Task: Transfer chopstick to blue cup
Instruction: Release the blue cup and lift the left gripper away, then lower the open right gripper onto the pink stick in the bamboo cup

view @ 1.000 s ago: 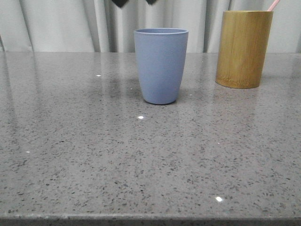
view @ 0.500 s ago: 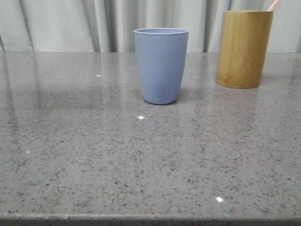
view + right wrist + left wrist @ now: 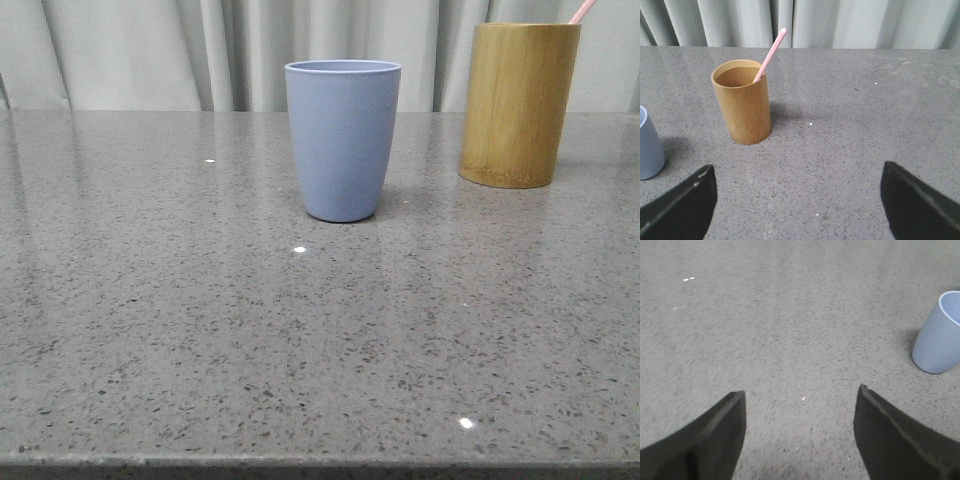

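The blue cup [image 3: 343, 139] stands upright at the table's middle back; it also shows in the left wrist view [image 3: 940, 334] and the right wrist view [image 3: 648, 147]. One pale pink chopstick [image 3: 769, 54] leans in the bamboo holder [image 3: 742, 101]; only a short piece of it shows in the front view, above the holder [image 3: 518, 104] at the back right. My left gripper [image 3: 800, 392] is open and empty above bare table, left of the cup. My right gripper [image 3: 797, 172] is open and empty, short of the holder. Neither gripper shows in the front view.
The grey speckled stone table [image 3: 300, 340] runs to a front edge at the bottom of the front view. Pale curtains [image 3: 150, 50] hang behind the table.
Earlier two dark fingertips showed at the top of the front view above the blue cup. They have left the view. The cup and the holder have not moved.
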